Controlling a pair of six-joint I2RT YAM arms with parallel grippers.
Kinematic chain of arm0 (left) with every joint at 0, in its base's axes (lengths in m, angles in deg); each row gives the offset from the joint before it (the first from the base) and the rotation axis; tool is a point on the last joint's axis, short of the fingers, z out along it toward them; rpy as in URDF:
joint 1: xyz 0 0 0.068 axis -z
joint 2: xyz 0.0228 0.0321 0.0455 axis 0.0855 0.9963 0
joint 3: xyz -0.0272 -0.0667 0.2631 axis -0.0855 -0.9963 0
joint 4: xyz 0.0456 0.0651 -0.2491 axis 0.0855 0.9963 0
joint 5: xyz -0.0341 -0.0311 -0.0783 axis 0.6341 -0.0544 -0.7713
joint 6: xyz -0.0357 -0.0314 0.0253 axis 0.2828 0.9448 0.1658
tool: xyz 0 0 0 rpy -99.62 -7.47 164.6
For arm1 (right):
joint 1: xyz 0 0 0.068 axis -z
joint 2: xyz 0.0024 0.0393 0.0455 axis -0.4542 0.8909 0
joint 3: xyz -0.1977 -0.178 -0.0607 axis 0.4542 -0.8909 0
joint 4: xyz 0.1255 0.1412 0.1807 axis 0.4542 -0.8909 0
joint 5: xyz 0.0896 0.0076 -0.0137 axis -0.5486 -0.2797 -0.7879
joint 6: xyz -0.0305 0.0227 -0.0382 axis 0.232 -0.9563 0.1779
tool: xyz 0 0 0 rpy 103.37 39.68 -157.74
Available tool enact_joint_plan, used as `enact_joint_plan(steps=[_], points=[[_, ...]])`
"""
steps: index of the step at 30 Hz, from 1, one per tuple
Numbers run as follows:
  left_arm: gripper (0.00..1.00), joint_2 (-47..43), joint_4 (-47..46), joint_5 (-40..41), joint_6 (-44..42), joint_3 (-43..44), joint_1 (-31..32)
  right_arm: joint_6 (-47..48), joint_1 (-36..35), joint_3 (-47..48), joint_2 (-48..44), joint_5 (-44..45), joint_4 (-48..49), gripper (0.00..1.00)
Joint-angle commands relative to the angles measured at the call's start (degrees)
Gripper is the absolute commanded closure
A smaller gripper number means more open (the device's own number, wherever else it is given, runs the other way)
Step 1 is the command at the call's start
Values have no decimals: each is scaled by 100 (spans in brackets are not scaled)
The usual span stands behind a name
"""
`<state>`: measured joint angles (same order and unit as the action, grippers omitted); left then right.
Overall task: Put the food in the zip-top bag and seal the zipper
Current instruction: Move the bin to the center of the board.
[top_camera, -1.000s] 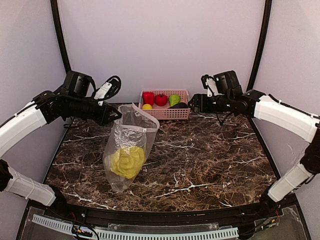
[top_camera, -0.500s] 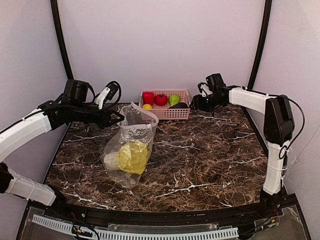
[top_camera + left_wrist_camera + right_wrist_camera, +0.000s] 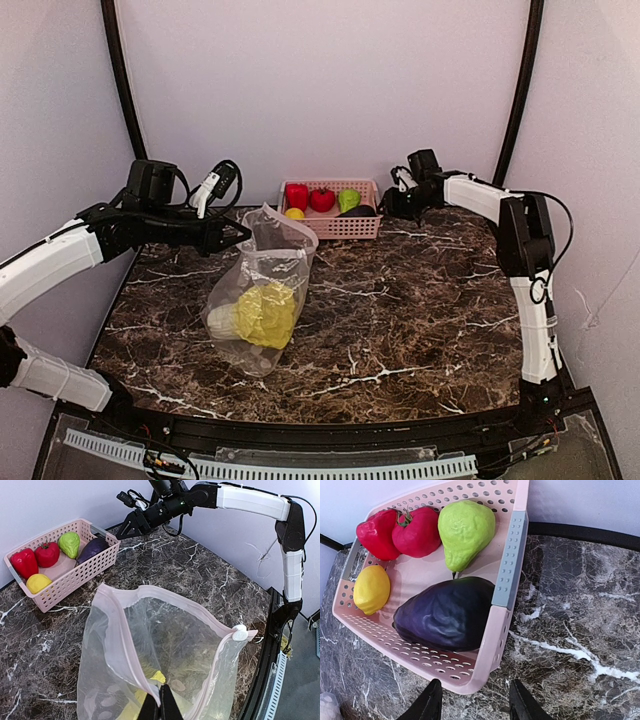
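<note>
- Top view: the left claw (image 3: 240, 236) pinches the rim of the zip-top bag (image 3: 258, 285). The bag sags onto the worktop (image 3: 420, 310) with the cabbage (image 3: 266, 313) inside. The right claw (image 3: 385, 206) sits at the right end of the basket (image 3: 330, 226).
- Left wrist: the left claw (image 3: 160, 705) is clamped on the zipper (image 3: 112, 640) edge, and the bag mouth gapes.
- Right wrist: the right claw (image 3: 472, 707) has its jaws apart, gripping nothing, over the worktop (image 3: 580, 630) beside the corner of the basket (image 3: 507, 565). The red bell pepper (image 3: 374, 532) lies inside.

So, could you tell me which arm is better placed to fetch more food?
Probably the right: the right tool hovers open beside the basket, while the left tool is shut on the bag.
</note>
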<state>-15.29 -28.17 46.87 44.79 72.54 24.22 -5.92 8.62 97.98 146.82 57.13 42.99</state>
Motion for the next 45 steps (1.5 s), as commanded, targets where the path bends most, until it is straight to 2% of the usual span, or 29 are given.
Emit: enact_joint_plan(steps=[1, 8, 17, 24, 30, 39, 45], points=[[99, -134, -93, -107, 59, -87, -30, 61, 11, 300, 232, -121, -64, 58], [99, -108, -93, -113, 58, -80, -30, 89, 37, 484, 428, -176, -81, 69], [99, -90, -93, -124, 58, -81, -30, -13, 46, 815, 669, -262, -105, 73], [99, -101, -93, -123, 56, -86, -30, -110, 48, 959, 781, -228, -119, 80], [99, -124, -85, -104, 43, -91, -30, -213, 55, 915, 751, -241, -121, 91], [99, -141, -55, -45, 32, -89, -30, -568, 88, 644, 292, -331, -260, 100], [99, -204, -92, -128, 32, -107, -30, -718, 165, -210, -524, -503, -444, 100]])
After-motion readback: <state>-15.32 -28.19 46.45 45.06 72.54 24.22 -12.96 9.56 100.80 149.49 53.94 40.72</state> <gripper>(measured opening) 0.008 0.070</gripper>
